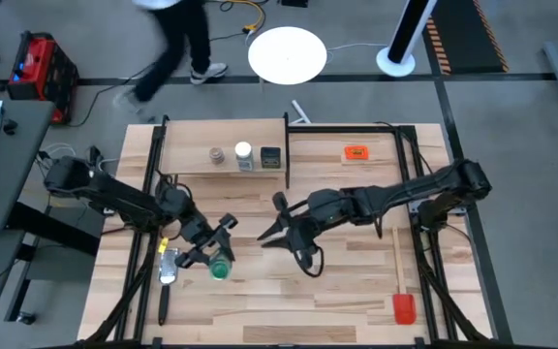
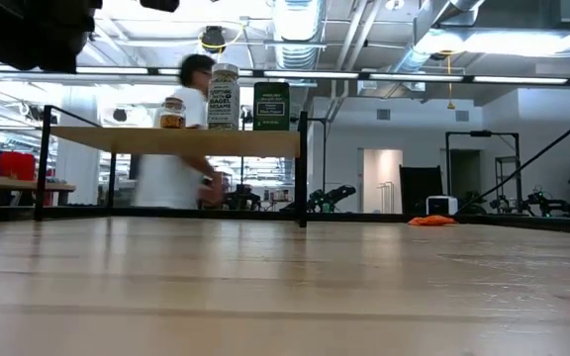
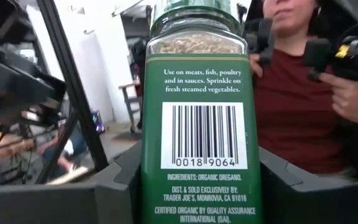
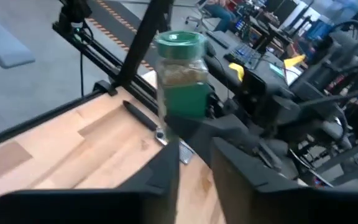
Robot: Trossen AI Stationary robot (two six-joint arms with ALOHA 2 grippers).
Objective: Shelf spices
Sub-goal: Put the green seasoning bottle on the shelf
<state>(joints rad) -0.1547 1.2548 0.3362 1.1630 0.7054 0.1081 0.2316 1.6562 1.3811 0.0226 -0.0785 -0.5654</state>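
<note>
Green-lidded jar (image 1: 221,269) is clamped in the left end effector (image 1: 211,255) near the desk's (image 1: 356,291) left edge, label outward — apparently carried for shelving. Right end effector (image 1: 277,233), fingers apart, hovers mid-desk. Shelf (image 1: 187,145) at the far edge holds three spices; one remains off it.

spice jars (image 1: 244,156): 4 | shelf (image 1: 192,167): 1 | spatula (image 1: 401,291): 1
</note>
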